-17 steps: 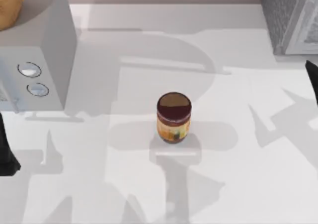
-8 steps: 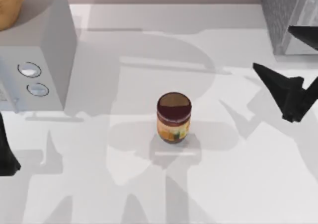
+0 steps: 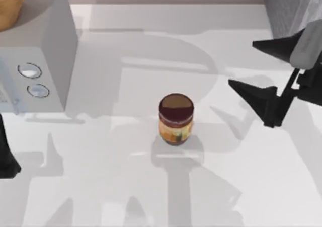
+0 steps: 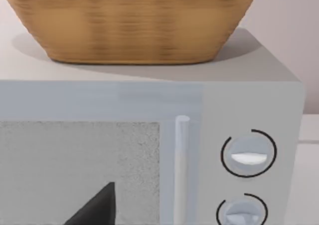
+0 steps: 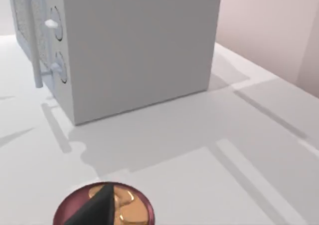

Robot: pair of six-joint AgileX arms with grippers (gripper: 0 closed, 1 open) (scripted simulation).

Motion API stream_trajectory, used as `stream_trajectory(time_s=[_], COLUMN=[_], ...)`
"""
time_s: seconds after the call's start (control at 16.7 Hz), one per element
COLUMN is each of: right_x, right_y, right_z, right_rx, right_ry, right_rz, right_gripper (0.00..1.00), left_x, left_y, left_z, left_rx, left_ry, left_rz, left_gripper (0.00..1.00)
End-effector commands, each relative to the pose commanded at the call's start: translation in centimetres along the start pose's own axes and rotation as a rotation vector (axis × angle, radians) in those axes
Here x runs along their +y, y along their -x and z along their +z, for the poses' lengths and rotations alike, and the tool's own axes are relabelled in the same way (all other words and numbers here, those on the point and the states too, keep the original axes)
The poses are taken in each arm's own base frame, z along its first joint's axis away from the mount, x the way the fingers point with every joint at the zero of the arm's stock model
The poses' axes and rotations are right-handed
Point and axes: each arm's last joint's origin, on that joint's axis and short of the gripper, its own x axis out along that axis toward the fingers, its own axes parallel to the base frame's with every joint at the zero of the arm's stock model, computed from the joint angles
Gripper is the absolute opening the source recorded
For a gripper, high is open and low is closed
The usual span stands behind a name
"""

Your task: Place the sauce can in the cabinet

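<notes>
The right end effector (image 3: 251,68), jaws spread wide, hovers right of the upright sauce can (image 3: 176,119) mid-worktop: the approach step. Next it must straddle the can and close.

A white table (image 3: 126,186) is seen from above, crossed by grey shadows. Near its middle the sauce can (image 3: 176,119) is stood upright, its maroon top facing up and its yellow-orange label to the front. At the table's left edge a smooth pale box (image 3: 48,61) with two round knobs is set, with a woven basket (image 3: 10,5) carried on its top. At the far right corner the speckled grey cabinet (image 3: 284,10) is placed, well apart from the can.
</notes>
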Motion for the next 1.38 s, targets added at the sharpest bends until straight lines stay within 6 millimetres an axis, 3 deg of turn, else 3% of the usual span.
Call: stream_trajectory(time_s=[0.6, 1.38], right_x=[-1.4, -2.3], right_y=[-4.7, -9.1], right_z=[-5.4, -13.0], right_rx=[-0.006, -0.045], right_ry=[-0.005, 0.006], right_rz=[0.251, 0.495], right_gripper=[1.0, 1.0], left_x=[0.0, 0.0], left_y=[0.0, 0.0], left_z=[0.0, 0.0], left_rx=[0.0, 0.0], left_ry=[0.0, 0.0], left_rz=[0.0, 0.0], left_gripper=[1.0, 1.0])
